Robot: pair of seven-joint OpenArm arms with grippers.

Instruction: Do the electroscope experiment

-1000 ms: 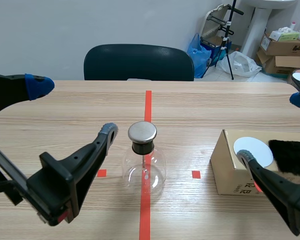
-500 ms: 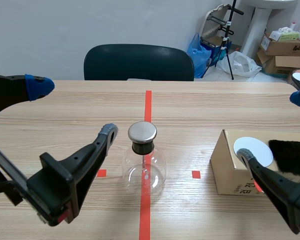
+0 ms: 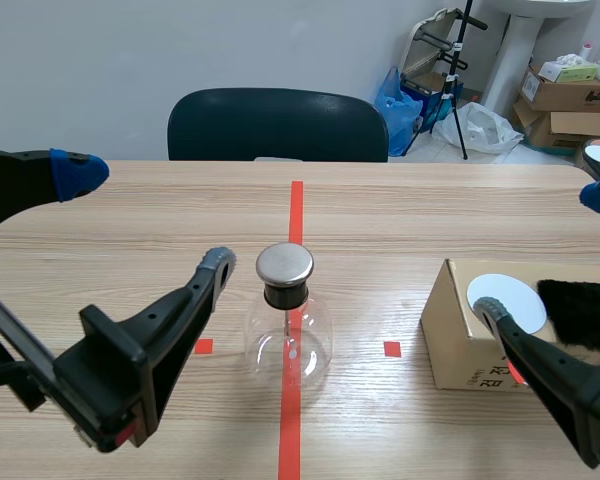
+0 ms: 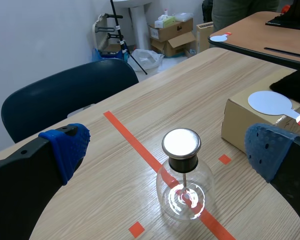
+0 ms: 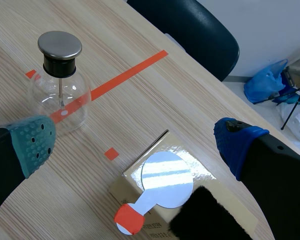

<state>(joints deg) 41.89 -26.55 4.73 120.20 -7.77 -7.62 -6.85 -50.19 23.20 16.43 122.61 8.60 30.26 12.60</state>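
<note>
Left hand [image 3: 147, 216] and right hand [image 3: 545, 253] both released. Disc [image 5: 166, 179] lies flat on the box [image 3: 450, 335]; my clumsy pinch could skid it off.

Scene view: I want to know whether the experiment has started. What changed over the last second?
Nothing visibly changed. The left claw and right claw stay open, clear of the electroscope flask; the white paddle and black fur still lie on the cardboard box.
</note>
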